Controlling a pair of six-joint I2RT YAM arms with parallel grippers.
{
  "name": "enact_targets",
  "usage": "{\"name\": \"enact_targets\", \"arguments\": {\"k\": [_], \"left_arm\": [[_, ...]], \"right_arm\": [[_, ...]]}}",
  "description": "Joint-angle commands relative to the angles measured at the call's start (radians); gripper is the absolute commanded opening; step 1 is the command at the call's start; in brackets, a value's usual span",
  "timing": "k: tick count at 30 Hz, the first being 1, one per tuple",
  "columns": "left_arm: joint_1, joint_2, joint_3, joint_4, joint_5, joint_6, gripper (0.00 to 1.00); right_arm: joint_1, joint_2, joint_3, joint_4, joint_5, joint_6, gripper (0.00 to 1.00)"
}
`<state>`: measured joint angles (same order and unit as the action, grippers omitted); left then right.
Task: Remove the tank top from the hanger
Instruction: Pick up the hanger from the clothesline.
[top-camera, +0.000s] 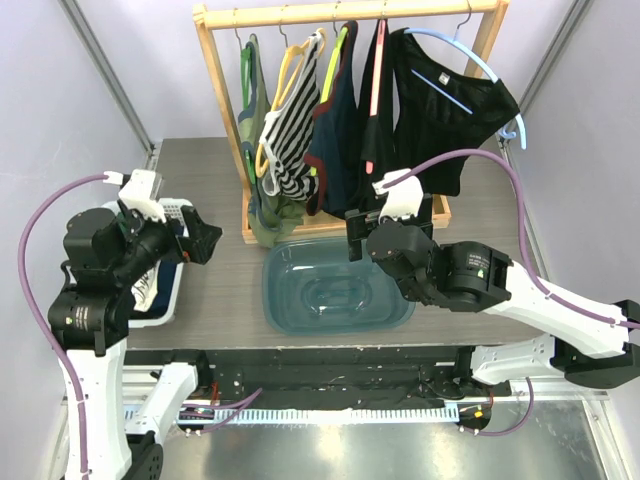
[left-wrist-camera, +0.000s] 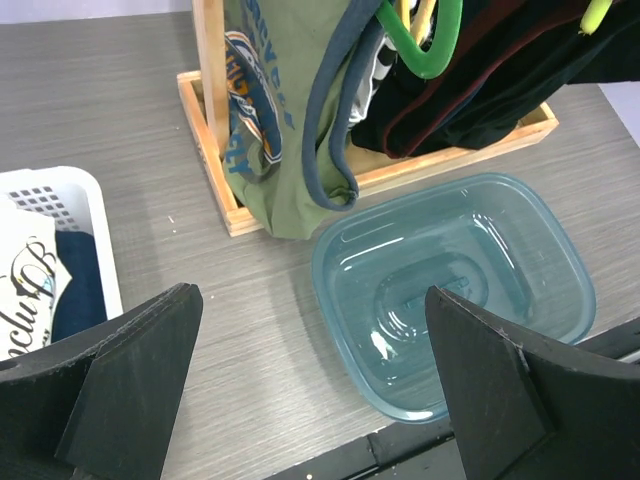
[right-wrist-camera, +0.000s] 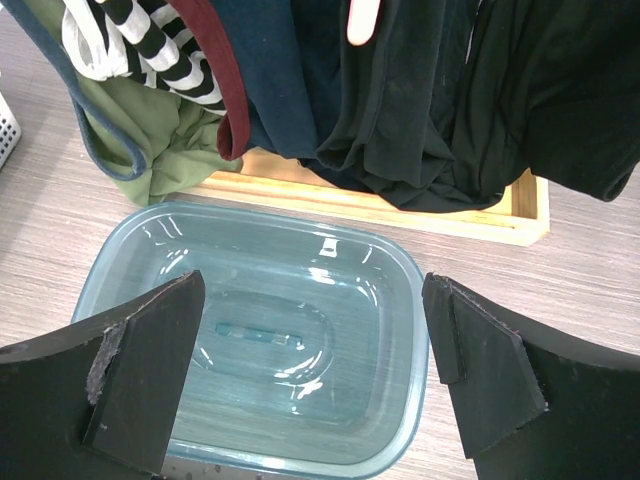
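Top external: left gripper (top-camera: 203, 238) and right gripper (top-camera: 352, 235) are both wide open and empty, aimed at the rack (top-camera: 215, 90). The tank tops (top-camera: 440, 110) hang on it at the table's far edge. The bin (top-camera: 275, 300) sits below, likely to catch the drop.

Grey table (top-camera: 220, 200) bears wooden rack (top-camera: 226, 125), blue tub (top-camera: 335, 285), white basket (left-wrist-camera: 60, 183).

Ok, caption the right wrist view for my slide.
Open right jaws frame a clear blue tub on the table, with hanging tank tops and the wooden rack base just behind.
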<state>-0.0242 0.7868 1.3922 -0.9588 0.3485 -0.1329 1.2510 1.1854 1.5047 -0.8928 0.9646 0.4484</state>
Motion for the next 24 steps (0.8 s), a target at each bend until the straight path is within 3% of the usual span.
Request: {"name": "enact_targets", "arguments": {"k": [1,4,7,9,15,18,24], "left_arm": [[0.003,0.014,0.014,0.018,0.009,0.005,1.0],[0.001,0.006,0.028,0.11,0.119,0.03,1.0],[0.001,0.121,0.209,0.169,0.151,-0.034,1.0],[0.001,0.265,0.403,0.157,0.115,-0.075,0.96],[-0.006,0.552,0.729,0.219,0.04,-0.214,0.86],[-0.052,0.635,0.786,0.233,0.011,-0.234,0.82],[-0.177,0.687,0.749,0.319,-0.143,-0.194,0.78]], "right_arm": [[0.007,-0.033,-0.027,0.043,0.023,0.019,1.0],[0.007,-0.066,-0.066,0.083,0.002,0.01,1.0],[0.007,-0.084,-0.086,0.097,0.003,0.007,0.98],[0.007,-0.086,-0.089,0.095,0.006,0.009,0.96],[0.008,-0.078,-0.101,0.101,0.032,0.026,0.98],[0.008,-0.078,-0.115,0.12,0.031,0.027,0.98],[0.008,-0.073,-0.15,0.143,0.034,0.05,0.95]]}}
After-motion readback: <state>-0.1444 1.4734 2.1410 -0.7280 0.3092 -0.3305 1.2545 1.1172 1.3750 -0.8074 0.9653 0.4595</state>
